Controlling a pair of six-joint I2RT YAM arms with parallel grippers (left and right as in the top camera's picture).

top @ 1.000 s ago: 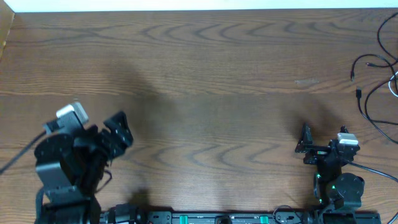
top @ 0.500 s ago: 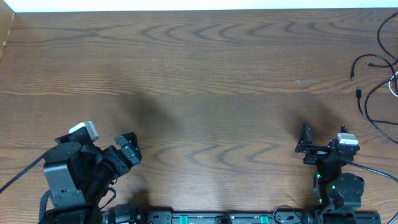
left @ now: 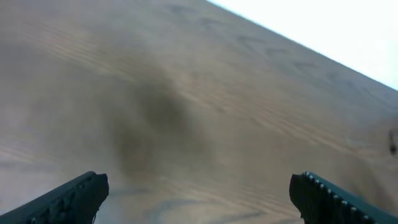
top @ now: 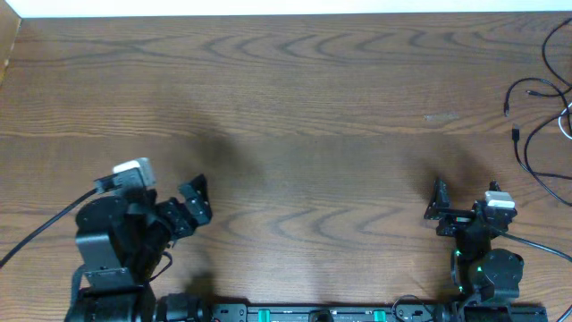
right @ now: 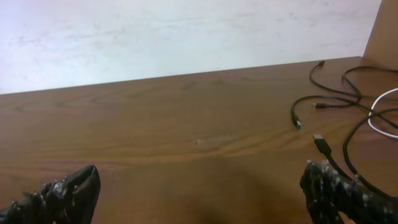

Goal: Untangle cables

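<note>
At the near edge of the worktop [top: 304, 107] I have both arms raised, well apart from each other. The left hand [top: 192, 204] has its fingers spread wide with only bare wood between them in its wrist view, which is blurred; a dark speck at the right border there may be a plug, though I cannot tell. The right hand [top: 438, 207] also stands wide apart, gripping nothing. Farther out, toward the far right corner, the cables [top: 517, 134] lie loose on the wood: several thin black strands in overlapping curves with small plug ends, and a white cable [right: 380, 98] looping beside them at the edge.
</note>
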